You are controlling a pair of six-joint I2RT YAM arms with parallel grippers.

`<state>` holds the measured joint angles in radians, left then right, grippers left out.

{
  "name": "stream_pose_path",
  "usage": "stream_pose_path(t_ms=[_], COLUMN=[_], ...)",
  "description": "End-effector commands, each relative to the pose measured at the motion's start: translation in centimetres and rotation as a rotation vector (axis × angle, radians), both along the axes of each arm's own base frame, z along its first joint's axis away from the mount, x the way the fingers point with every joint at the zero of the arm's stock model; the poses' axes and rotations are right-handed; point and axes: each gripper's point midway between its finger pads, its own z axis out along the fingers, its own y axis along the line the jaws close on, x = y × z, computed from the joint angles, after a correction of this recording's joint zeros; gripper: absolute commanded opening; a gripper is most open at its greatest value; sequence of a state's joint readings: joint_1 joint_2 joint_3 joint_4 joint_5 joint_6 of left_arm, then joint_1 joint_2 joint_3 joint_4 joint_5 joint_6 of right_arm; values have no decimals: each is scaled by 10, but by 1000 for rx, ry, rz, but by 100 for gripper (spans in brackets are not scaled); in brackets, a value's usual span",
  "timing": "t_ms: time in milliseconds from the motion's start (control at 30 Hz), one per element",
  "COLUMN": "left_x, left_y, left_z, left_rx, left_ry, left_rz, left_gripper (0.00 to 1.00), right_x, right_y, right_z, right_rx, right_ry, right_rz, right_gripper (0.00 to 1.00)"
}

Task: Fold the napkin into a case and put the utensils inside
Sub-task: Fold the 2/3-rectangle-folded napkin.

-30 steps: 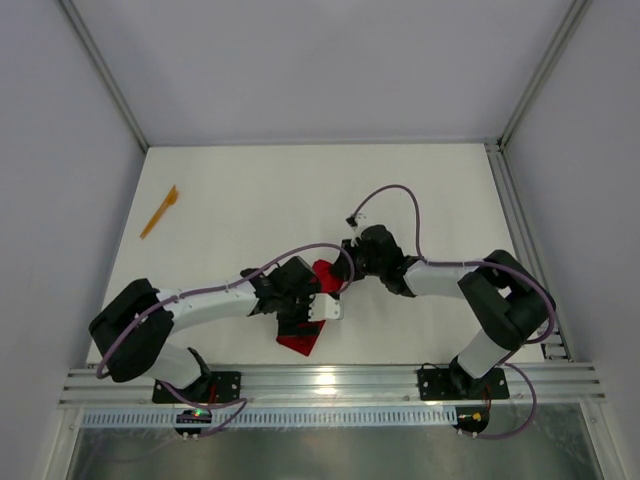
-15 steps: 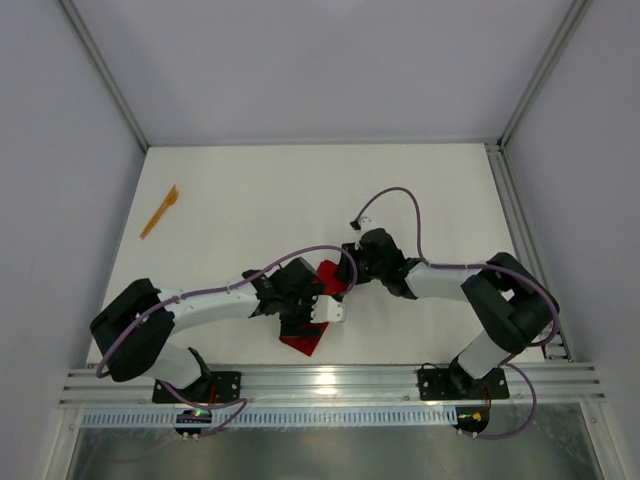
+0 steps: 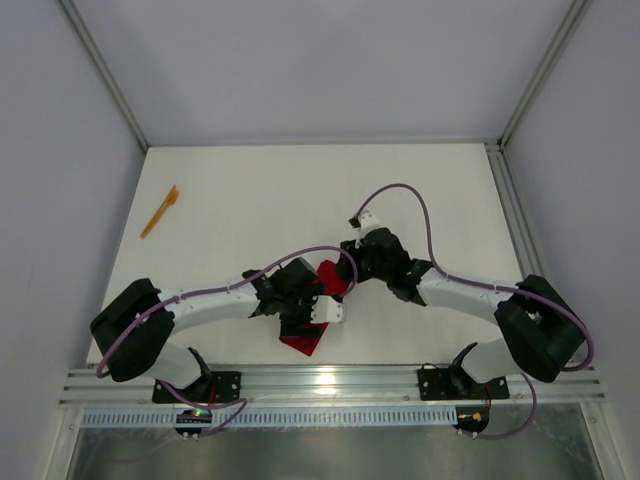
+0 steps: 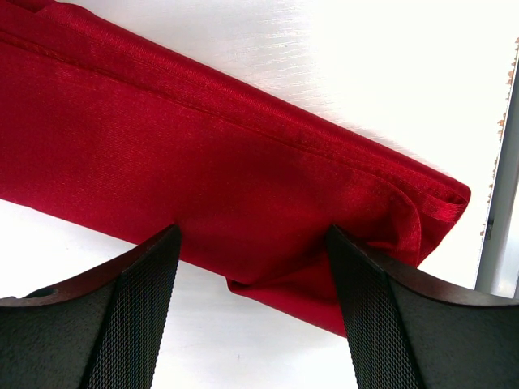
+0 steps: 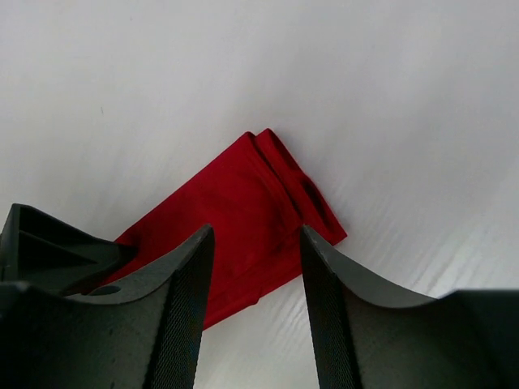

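White tabletop (image 3: 250, 190): folded red cloth pouch (image 3: 301, 343) centre; orange plastic utensil (image 3: 160, 212) far left, outside; left gripper (image 4: 251, 243), right gripper (image 5: 255, 235) parted, empty.

White-and-black arms (image 3: 210, 303) carry lilac cables (image 3: 400, 186), with black knurled tool fingers (image 4: 130, 324).

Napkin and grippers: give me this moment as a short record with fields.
napkin: red, folded into a flat strip, lying on the table
left gripper: open, over the napkin
right gripper: open, above one end of the napkin, holding nothing
orange utensil: far left of the table, apart from the napkin
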<state>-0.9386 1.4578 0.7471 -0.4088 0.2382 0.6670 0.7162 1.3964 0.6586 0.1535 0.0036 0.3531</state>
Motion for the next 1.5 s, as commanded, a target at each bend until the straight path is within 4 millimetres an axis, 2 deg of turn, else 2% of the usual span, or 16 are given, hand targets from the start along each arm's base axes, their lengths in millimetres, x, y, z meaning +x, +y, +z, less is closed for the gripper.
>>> stream_pose_path(t_ms=[0, 267, 400, 867, 967, 1167, 1333, 1467], left_x=[-5, -5, -5, -6, -6, -6, -6, -5], left_y=[0, 0, 1, 1, 2, 4, 3, 6], left_z=[-6, -6, -6, -6, -6, -8, -6, -8], left_rx=[13, 14, 15, 14, 15, 21, 15, 19], left_ry=[15, 16, 15, 14, 13, 10, 7, -5], left_rz=[-32, -34, -33, -39, -37, -41, -38, -37], left_gripper=[75, 75, 75, 75, 75, 75, 75, 75], right_x=[1, 1, 3, 0, -6, -11, -22, -31], right_y=[28, 35, 28, 8, 11, 25, 37, 38], right_z=[2, -23, -37, -47, -61, -55, -59, -65], right_rx=[58, 23, -11, -129, -128, -78, -26, 16], right_ry=[16, 84, 113, 128, 167, 156, 206, 231], right_rz=[100, 129, 82, 46, 65, 108, 165, 175], right_gripper=[50, 50, 51, 59, 60, 57, 52, 45])
